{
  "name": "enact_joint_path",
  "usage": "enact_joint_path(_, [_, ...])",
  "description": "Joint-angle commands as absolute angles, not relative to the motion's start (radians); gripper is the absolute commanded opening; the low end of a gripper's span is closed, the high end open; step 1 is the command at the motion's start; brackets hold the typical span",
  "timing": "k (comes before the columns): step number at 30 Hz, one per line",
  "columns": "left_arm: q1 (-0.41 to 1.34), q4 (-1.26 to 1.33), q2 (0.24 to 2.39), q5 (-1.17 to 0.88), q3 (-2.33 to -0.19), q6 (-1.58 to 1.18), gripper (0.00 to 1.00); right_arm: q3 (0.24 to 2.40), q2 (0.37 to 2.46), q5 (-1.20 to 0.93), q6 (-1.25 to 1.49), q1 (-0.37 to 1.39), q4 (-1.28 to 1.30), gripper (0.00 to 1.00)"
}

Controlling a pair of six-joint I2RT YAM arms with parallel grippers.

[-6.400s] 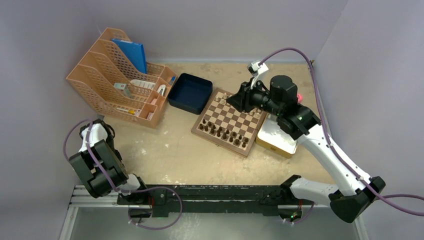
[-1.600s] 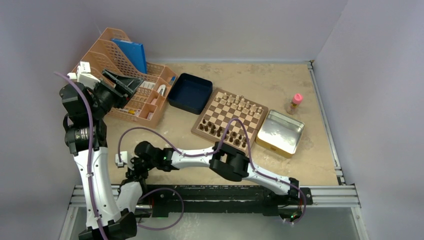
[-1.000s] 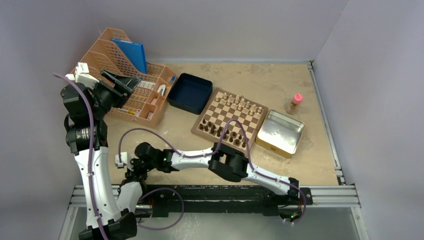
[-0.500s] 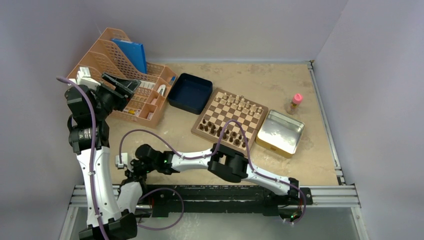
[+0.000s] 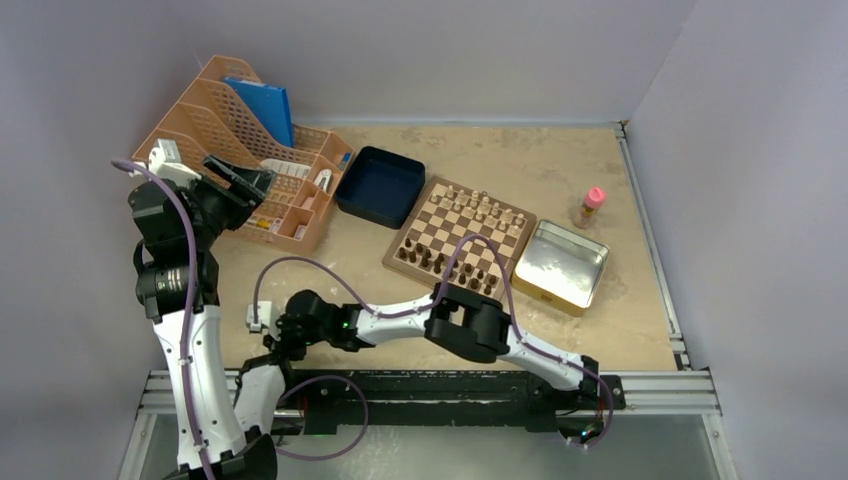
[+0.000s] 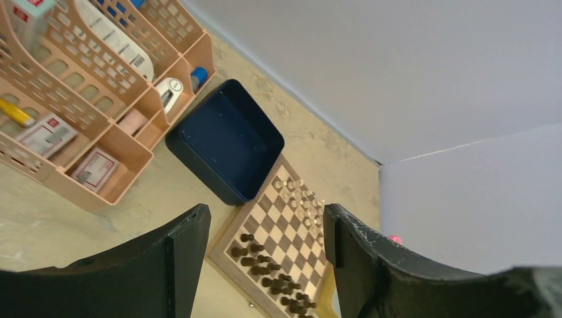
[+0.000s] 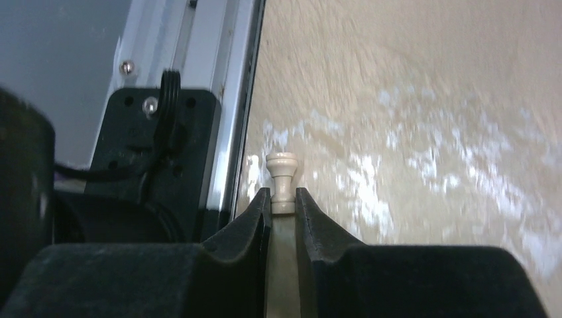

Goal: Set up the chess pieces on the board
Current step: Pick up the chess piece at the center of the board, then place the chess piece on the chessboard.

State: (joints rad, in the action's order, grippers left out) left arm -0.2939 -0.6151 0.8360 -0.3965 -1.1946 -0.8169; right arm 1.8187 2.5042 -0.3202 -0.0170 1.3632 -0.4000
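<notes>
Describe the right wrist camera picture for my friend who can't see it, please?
The right end effector grips a tiny light beige chess piece between its two black fingers, the piece's rounded top poking out past them. Beyond lies the blurry tan table, with a silver rail and a black bracket on the left.

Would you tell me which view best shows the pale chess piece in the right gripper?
The right wrist view: the chess piece sits pinched in the right gripper. The top external view hides it; the left wrist view misses it.
</notes>
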Motion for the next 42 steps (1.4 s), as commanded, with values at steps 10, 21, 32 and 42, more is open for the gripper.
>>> enact_joint_path(10, [-0.291, -0.584, 0.697, -0.712, -1.121, -0.591, 0.59, 1.322, 2.084, -0.112, 0.109, 1.271, -0.481, 0.13])
enact_joint_path(21, [-0.255, -0.707, 0.643, -0.718, -0.964, -0.652, 0.58, 0.973, 1.788, 0.062, 0.263, 1.249, -0.404, 0.12])
enact_joint_path(32, [-0.247, -0.626, 0.573, -0.87, -0.683, -0.821, 0.56, 0.839, 1.405, 0.129, 0.394, 1.221, -0.249, 0.13])
enact_joint_path(42, [-0.247, -0.506, 0.555, -0.948, -0.525, -0.992, 0.54, 1.011, 1.395, 0.122, 0.436, 1.219, -0.181, 0.14])
